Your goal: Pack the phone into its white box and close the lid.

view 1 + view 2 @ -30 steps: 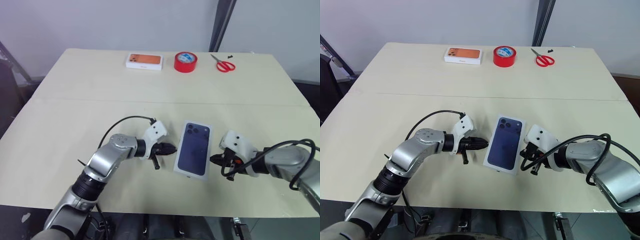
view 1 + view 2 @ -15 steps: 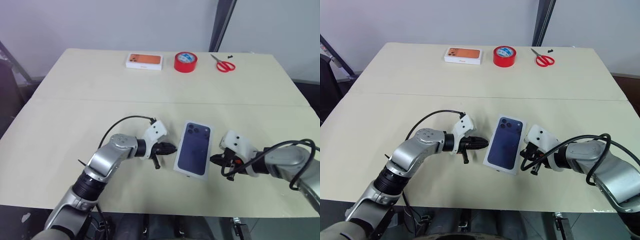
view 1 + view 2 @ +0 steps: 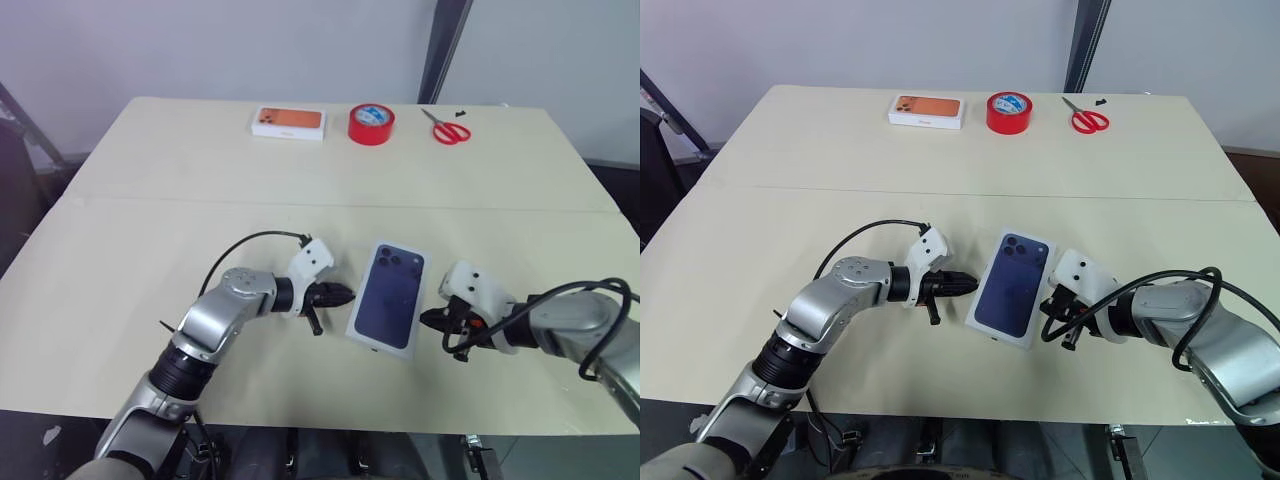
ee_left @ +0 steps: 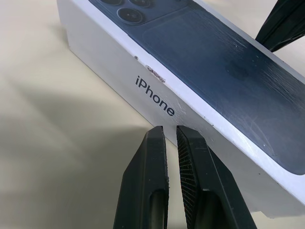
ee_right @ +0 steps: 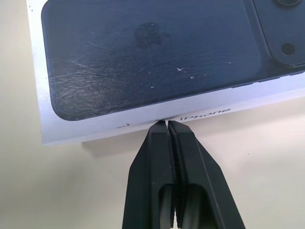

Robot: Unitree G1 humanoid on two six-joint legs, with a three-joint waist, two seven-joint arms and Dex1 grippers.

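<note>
1. Near the front edge of the table (image 3: 150, 250), the left gripper (image 3: 345, 294) has its two fingers almost pressed together, a thin slit between them and nothing pinched. Its tips sit just beside one long side of the lid (image 3: 388, 295).
2. The right gripper (image 3: 425, 318) is pressed fully together, empty, with its tips against the opposite long side.
3. Between them the lid lies flat, printed face up, covering the white box. I take the phone to be inside, though I can't confirm that from here.
4. Compared with a second ago the package looks turned a touch on the table, and both arms are otherwise holding still. To me the packing looks finished, leaving only squaring up.
5. Along the far edge lie an orange-topped box (image 3: 289, 121), a red tape roll (image 3: 371, 123) and red scissors (image 3: 450, 129).
</note>
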